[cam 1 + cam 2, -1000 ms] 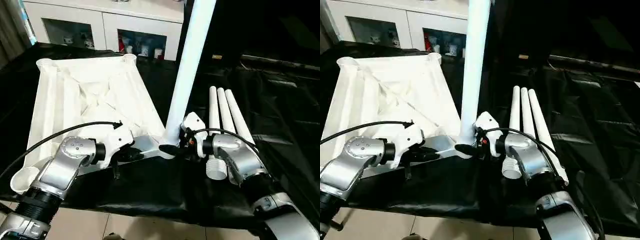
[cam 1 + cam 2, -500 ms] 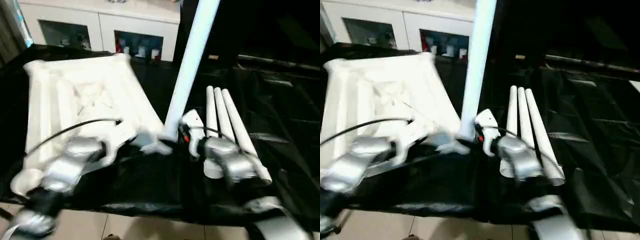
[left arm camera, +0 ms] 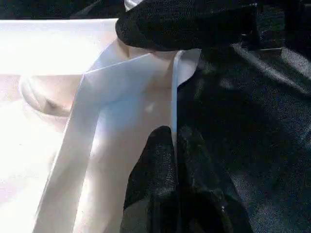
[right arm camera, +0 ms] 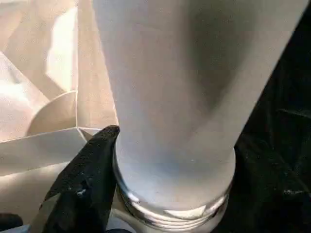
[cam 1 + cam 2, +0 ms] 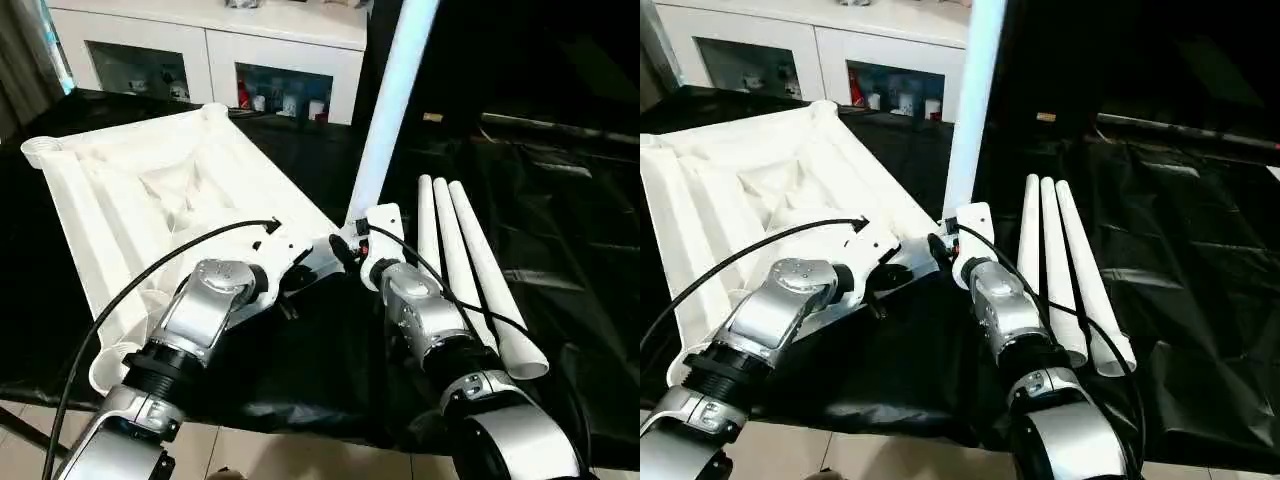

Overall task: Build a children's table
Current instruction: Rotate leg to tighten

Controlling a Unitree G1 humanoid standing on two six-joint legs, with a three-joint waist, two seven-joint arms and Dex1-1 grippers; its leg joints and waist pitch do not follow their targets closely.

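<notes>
1. My right gripper (image 4: 160, 194) is clamped around the base of an upright white leg (image 5: 390, 110), just above its threaded end; one black finger (image 4: 85, 184) presses against its side.
2. My left gripper (image 3: 172, 141) pinches the thin rim of the tabletop (image 5: 150, 200), its fingers pressed together on that edge.
3. The tabletop lies upside down, ribbed side up, on the black-draped table (image 5: 580, 220), to my left.
4. The upright leg stands at the tabletop's near right corner socket.
5. Three loose legs (image 5: 465, 260) lie side by side, close together, to my right.
6. A white cabinet (image 5: 220, 50) with glass doors stands behind the table.
</notes>
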